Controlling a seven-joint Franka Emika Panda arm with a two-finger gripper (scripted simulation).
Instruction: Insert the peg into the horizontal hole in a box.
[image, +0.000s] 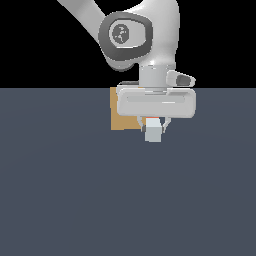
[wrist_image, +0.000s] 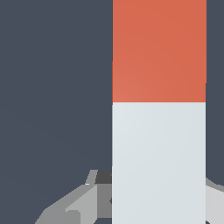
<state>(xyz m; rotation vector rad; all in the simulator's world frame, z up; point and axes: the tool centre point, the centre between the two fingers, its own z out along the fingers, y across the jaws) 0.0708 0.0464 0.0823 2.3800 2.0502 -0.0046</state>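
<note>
- Box (image: 123, 120) sat toward the exterior view's left, tan, resting on the counter (image: 75, 200), mostly hidden behind the arm's hand; hole not visible in either view, so nothing could be said about what was in it.
- Peg (image: 153, 131) was just to the exterior view's right of the box's visible part, carried above the counter, its pale end face toward the camera with a sliver of orange showing above it.
- End effector (image: 153, 128) was pinching the peg on its pale section; wrist view showed the fingers (wrist_image: 78, 203) against the pale part, the red end running away from the hand.
- Progress, as judged: grasp and lift done; peg looked aimed lengthwise roughly toward the box side, red end leading.
- Left to do, as judged: line the red end up with the hole, then push in. Whether the tip had reached the box face could not be told, since the hand blocked it.
- No part of the peg could be seen inside the box.
</note>
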